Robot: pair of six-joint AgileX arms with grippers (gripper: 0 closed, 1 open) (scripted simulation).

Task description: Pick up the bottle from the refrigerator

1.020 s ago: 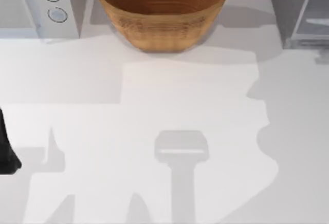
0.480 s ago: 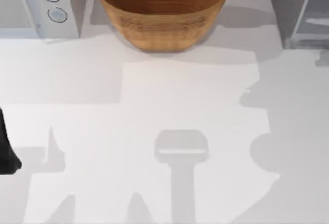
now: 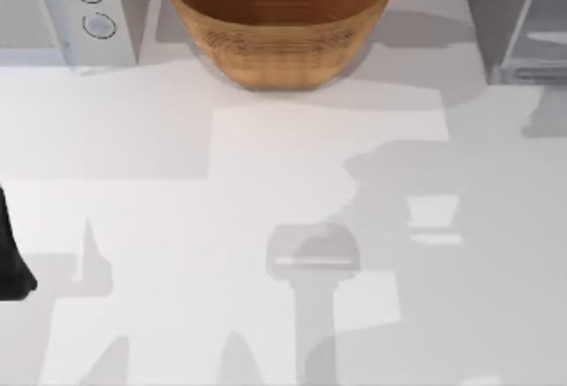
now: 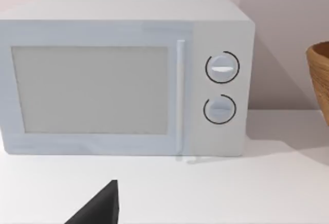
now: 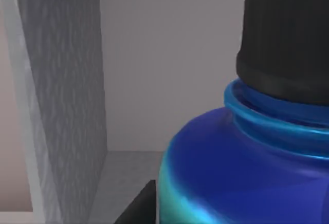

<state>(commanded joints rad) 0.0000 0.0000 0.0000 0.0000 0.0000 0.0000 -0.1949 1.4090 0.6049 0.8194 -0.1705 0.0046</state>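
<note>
At the far left edge of the top view, our left arm (image 3: pixel 11 253) sits parked over the table (image 3: pixel 266 173); we cannot tell whether its fingers are apart or together. Its wrist camera looks at the light-grey microwave (image 4: pixel 123 75), door closed, two round knobs (image 4: pixel 221 68) stacked one above the other on its front panel. In the top view this microwave stands at the table's back left corner.

Just right of it, at the back centre, stands the wicker basket (image 3: pixel 280 16), a wide brown bowl. We see only its ribbed inner wall and nothing lying in it.

At the back right corner stands the refrigerator (image 3: pixel 505 14), a grey box with a pale glass door panel in a light frame.

In the right wrist view the bottle (image 5: pixel 247 167) looms very close. It stands upright, its long axis vertical, the black ribbed cap (image 5: pixel 285 34) pointing up above a bright-blue shoulder that shades to cyan lower down. Behind it we see a grey side wall and a pale back wall, and the bottle is in front of the refrigerator's compartment, outside it. A dark finger tip (image 5: pixel 141 203) of our right gripper shows just beside the bottle's lower body; we cannot tell whether the fingers are closed on it.
</note>
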